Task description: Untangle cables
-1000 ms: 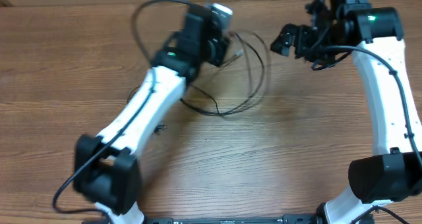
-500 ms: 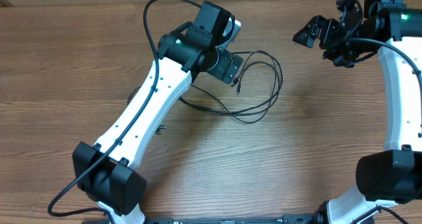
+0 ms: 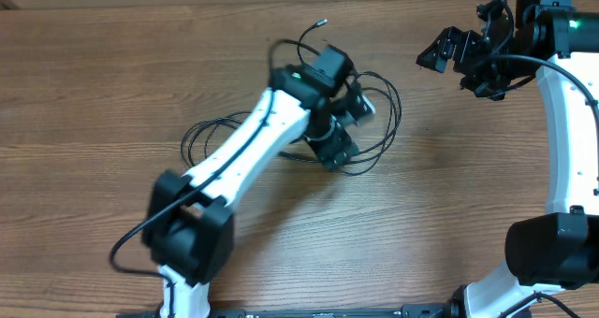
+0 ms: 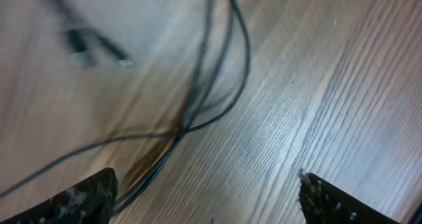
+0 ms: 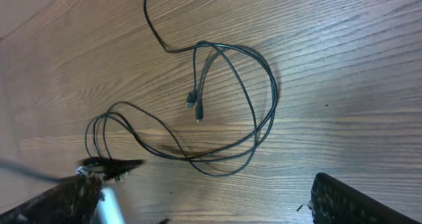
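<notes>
**Desk** point(image 3: 94, 93): wood-grain surface filling the overhead view.

**Left arm** point(image 3: 253, 145): white links running from the lower left of the frame up to the centre.

**Right arm** point(image 3: 566, 122): runs along the right edge, its wrist at the upper right.

**Cables** point(image 5: 272, 92): thin black cords lying on the desk at the centre of the overhead view. They form overlapping loops, one to the left of the left arm and a wider one to the right of its wrist.

**Left tool** point(image 4: 211, 204): fingers spread wide directly over the crossing cords, with nothing pinched between them.

**Right tool** point(image 5: 211, 204): fingers fully spread and holding nothing, well apart from the cords at the upper right.

**Plug ends** point(image 5: 190, 102): two small connectors lying side by side inside the wide loop.
</notes>
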Motion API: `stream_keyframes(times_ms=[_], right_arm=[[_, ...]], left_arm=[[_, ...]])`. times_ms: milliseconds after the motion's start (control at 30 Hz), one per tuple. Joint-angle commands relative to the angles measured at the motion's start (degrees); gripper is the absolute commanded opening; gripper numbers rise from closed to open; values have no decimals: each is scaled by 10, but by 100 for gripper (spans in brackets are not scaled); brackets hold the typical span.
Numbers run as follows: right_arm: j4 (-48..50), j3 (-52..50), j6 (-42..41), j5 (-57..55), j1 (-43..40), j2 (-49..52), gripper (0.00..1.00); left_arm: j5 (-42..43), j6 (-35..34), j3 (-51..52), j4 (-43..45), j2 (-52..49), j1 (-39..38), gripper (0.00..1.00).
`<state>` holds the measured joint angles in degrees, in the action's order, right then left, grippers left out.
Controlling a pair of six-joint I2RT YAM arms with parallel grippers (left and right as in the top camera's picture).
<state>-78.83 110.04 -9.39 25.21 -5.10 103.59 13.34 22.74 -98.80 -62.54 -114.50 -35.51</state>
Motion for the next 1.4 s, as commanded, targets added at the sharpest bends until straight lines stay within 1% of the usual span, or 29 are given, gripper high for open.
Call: stream_keyframes(times_ms=[0, 100, 333, 700, 900, 967, 1133, 1367], right_arm=[[-6, 12, 5, -3, 0, 2, 100], [-8, 12, 5, -3, 0, 2, 100], [-12, 12, 5, -3, 0, 2, 100], [-19, 12, 5, -3, 0, 2, 100], [-19, 12, 5, -3, 0, 2, 100], [-19, 12, 5, -3, 0, 2, 100], [-19, 12, 9, -3, 0, 2, 100], [-19, 12, 9, -3, 0, 2, 100]], left_arm=[[0, 77, 4, 13, -41, -20, 87], [-32, 77, 4, 24, -75, -32, 83], [-37, 86, 4, 43, -108, -53, 77], [-63, 87, 8, 32, -109, -64, 70], [-54, 86, 11, 19, -109, -69, 65], [-54, 86, 13, 19, -109, -69, 62], [-42, 85, 14, 16, -109, -69, 61], [-49, 85, 45, 40, -109, -70, 57]])
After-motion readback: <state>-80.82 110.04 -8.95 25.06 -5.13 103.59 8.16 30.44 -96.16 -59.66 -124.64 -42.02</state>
